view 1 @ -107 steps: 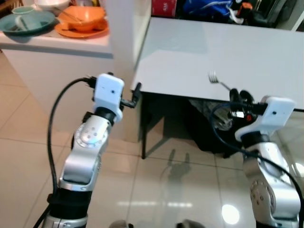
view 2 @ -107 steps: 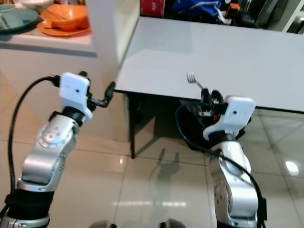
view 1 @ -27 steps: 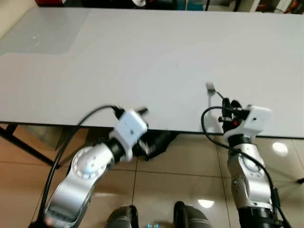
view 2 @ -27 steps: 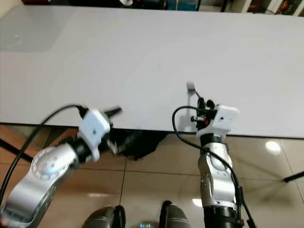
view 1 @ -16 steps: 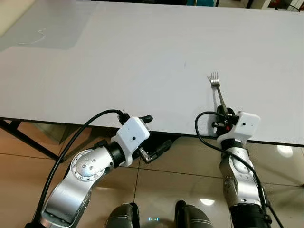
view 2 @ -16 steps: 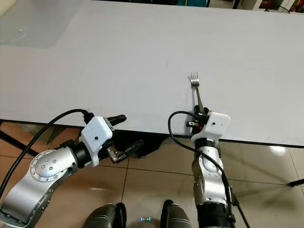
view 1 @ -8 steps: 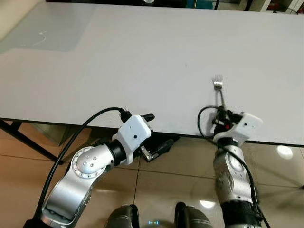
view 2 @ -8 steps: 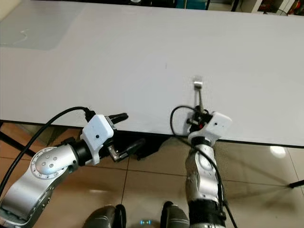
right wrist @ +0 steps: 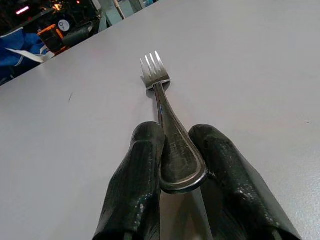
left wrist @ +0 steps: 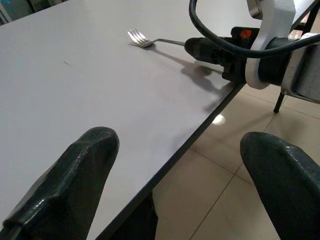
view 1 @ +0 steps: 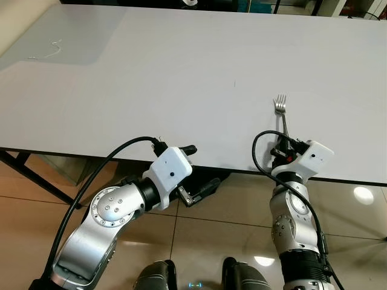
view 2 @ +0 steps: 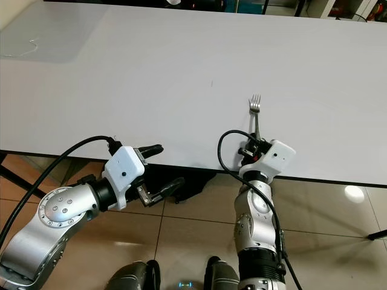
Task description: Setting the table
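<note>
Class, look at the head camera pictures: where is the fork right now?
The fork lies over the white table's near edge on the robot's right, its handle clamped in the right gripper, tines pointing away from the robot.

A silver metal fork [view 1: 281, 115] lies low over the white bench [view 1: 151, 78] near its front edge, tines pointing away toward the far side. Its handle end is pinched between the two black fingers of the right tool [right wrist: 175, 165], while the tines sit at or just above the bench top.

the fork [right wrist: 165, 125] handle's underside is hidden between the right gripper [right wrist: 180, 165] fingers.
</note>
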Robot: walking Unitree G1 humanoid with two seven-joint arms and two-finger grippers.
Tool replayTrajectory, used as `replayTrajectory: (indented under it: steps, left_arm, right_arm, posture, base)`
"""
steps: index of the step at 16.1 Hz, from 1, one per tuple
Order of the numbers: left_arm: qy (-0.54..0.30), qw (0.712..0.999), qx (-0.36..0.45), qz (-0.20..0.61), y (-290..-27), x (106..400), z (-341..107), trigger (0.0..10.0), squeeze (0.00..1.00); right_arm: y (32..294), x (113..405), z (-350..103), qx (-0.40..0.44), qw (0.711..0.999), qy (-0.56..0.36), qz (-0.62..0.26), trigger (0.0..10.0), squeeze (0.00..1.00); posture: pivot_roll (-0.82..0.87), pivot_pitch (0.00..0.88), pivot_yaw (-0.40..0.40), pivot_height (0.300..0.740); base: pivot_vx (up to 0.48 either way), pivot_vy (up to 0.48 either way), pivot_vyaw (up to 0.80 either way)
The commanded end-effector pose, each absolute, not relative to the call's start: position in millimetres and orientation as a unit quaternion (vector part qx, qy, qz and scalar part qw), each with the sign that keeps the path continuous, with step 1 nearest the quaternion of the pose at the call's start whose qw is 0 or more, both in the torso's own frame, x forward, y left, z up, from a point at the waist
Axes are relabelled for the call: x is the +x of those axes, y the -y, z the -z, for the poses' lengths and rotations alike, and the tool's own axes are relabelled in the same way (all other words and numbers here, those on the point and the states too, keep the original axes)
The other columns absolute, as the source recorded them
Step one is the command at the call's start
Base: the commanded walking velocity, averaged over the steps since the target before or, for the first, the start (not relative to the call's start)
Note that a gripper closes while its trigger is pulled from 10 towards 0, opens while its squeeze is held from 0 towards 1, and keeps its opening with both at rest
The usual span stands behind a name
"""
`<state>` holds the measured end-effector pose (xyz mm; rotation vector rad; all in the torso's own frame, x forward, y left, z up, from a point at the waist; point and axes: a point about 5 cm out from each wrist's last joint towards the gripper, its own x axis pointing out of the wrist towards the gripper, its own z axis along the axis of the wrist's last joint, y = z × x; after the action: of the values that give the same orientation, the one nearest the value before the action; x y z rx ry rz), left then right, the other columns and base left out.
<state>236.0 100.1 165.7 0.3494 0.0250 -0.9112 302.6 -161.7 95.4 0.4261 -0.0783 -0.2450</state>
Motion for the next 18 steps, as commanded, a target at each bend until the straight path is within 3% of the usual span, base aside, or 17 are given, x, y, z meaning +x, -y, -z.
replayTrajectory:
  steps: [1,2,7,10,11,14,18]
  left_arm:
    - [-0.010,0.879,0.168,0.446,-100,233,-168,10.0,0.00]
    - [-0.010,0.878,0.168,0.447,-99,232,-168,10.0,0.00]
    - [-0.011,0.876,0.169,0.451,-99,234,-167,10.0,0.00]
    - [0.001,0.896,0.171,0.410,-104,241,-171,10.0,0.00]
    - [0.021,0.917,0.162,0.363,-110,249,-178,10.0,0.00]
    - [0.039,0.950,0.146,0.273,-123,259,-188,10.0,0.00]
    - [0.032,0.968,0.131,0.213,-128,269,-189,10.0,0.00]
  right_arm:
    - [162,296,-70,0.224,0.965,-0.024,0.135,10.0,0.40]
    - [163,296,-70,0.223,0.965,-0.024,0.137,10.0,1.00]
    - [167,301,-74,0.218,0.966,-0.016,0.136,10.0,1.00]
    - [166,298,-104,0.231,0.967,0.061,0.090,10.0,1.00]
    - [168,290,-130,0.208,0.969,0.119,0.062,10.0,0.00]
    - [173,270,-169,0.204,0.963,0.168,0.049,10.0,0.00]
    - [171,255,-173,0.123,0.984,0.121,0.051,10.0,0.00]
  posture:
    - [0.17,0.199,0.044,0.740]
    - [0.17,0.199,0.044,0.740]
    - [0.17,0.184,0.046,0.740]
    - [0.18,0.167,0.029,0.740]
    - [0.17,0.159,0.026,0.740]
    - [0.12,0.129,0.031,0.740]
    - [0.08,0.091,0.045,0.740]
  base:
    - [0.000,0.000,0.00]
    - [0.000,0.000,0.00]
    - [0.000,0.000,0.00]
    - [0.000,0.000,0.00]
    - [0.000,0.000,0.00]
    - [0.000,0.160,0.00]
    - [0.000,0.480,0.00]
